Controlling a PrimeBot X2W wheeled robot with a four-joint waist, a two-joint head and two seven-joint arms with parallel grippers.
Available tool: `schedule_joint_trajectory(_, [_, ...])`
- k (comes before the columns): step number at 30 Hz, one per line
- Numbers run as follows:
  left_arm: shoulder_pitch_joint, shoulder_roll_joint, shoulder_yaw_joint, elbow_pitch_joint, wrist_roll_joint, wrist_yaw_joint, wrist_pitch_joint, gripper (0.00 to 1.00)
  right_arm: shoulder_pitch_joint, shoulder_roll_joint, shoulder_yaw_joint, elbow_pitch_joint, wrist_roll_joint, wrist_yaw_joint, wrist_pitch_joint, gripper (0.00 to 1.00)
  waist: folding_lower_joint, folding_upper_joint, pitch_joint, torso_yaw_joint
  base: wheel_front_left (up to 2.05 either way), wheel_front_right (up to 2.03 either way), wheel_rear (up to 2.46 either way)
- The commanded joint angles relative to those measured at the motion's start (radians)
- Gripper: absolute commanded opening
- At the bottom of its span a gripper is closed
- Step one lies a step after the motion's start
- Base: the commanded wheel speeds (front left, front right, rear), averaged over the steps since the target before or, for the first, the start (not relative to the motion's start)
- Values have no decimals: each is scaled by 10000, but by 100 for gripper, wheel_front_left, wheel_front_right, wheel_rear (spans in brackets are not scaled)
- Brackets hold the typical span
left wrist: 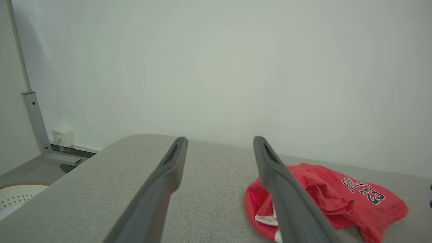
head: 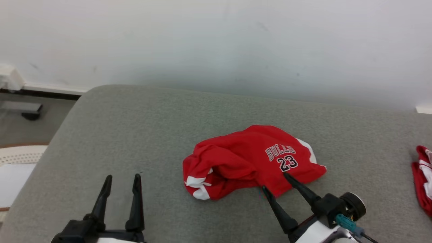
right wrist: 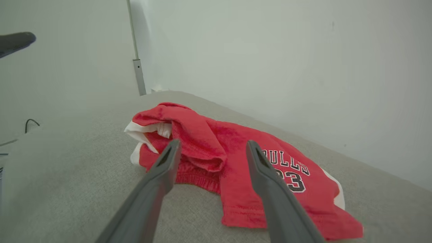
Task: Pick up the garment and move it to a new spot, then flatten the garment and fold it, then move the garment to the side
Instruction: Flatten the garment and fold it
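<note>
At the middle of the grey fabric surface (head: 135, 128): a red garment (head: 249, 158) is seen lying crumpled, with white trim at both ends and "BULLS 23" printed on it, upright in the head view.
Garment from the wrists: it is seen low and right in the left wrist view (left wrist: 337, 199) and across the middle of the right wrist view (right wrist: 209, 148). It is bunched into folds at one end and lies flatter by the print.
Right gripper (head: 274, 181): the fingers are held apart and nothing is gripped. One tip is placed over the fabric just below the number, the other at the edge of the near hem. Whether the cloth is touched cannot be told. The spread is also seen in its own view (right wrist: 213, 144).
Left gripper (head: 123, 176): the fingers are spread and empty, held over bare surface well apart from the garment, as is also seen in its own view (left wrist: 220, 138).
In the way: part of the garment's bunched end is hidden behind one left finger in the left wrist view.
Other things: a second red-and-white cloth (head: 423, 179) is seen at the surface's right edge, well apart from the garment.
Surface: woven grey fabric, rounded at its far left corner and set close to the wall.
Room: a pale wall (head: 216, 40) with white skirting (head: 54, 89) is seen behind. A grey metal post (left wrist: 33, 118) and a small white box (left wrist: 63, 136) stand at its base, and a white perforated object (head: 20, 155) lies low at the left.
</note>
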Motion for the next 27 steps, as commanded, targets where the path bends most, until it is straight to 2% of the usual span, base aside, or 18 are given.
schedule_joint_trajectory(1, [-158, 38, -21, 24, -187, 30, 0, 100, -415, -54, 306, 352, -17, -25, 23, 100, 0, 0, 176, 560, 0, 0, 0])
schedule_joint_trajectory(7, [-321, 37, -194, 52, -314, 102, 0, 100, -1739, -164, 1781, 1765, 245, -25, 298, 100, 0, 0, 450, 1353, 0, 0, 0])
schedule_joint_trajectory(10, [-428, 35, -307, 45, -442, 149, 0, 100, -2338, -158, 2139, 2537, 310, -25, 280, 100, 0, 0, 622, 1720, 0, 0, 0])
schedule_joint_trajectory(20, [-747, 33, -571, 19, -827, 286, 0, 100, -3754, 142, 2694, 4596, 499, -25, -102, 100, 0, 0, 1311, 2634, 0, 0, 0])
schedule_joint_trajectory(27, [-965, 35, -694, 19, -949, 352, 0, 100, -4442, 279, 2715, 5255, 589, -25, -157, 100, 0, 0, 1710, 3002, 0, 0, 0])
